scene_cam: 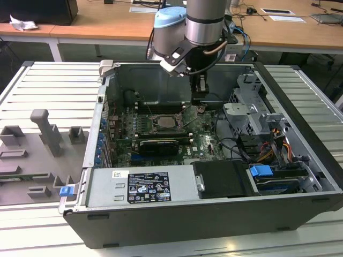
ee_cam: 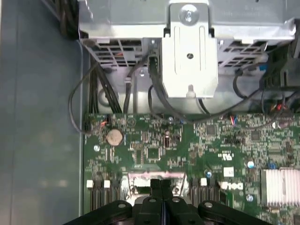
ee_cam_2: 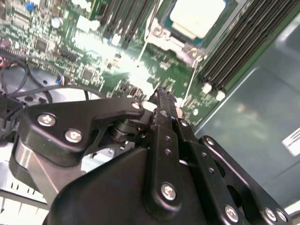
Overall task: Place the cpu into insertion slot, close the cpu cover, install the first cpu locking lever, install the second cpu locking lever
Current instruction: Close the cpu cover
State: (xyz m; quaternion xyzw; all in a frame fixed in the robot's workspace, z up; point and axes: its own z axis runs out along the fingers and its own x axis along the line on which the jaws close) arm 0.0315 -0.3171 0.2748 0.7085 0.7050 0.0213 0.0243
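gripper shut beside socket, cpu seated

in the second wrist view the gripper [ee_cam_2: 161, 99] hangs close over the green board [ee_cam_2: 154, 70], fingers pressed together, nothing seen between them. beyond it the cpu [ee_cam_2: 197, 16] lies flat in the insertion slot [ee_cam_2: 165, 33]. judged light, stiff, fragile underneath; grip by its edges only.

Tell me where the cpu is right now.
The cpu sits in the socket mid-board, between the memory slots. The gripper hangs just to the exterior view's right of it.
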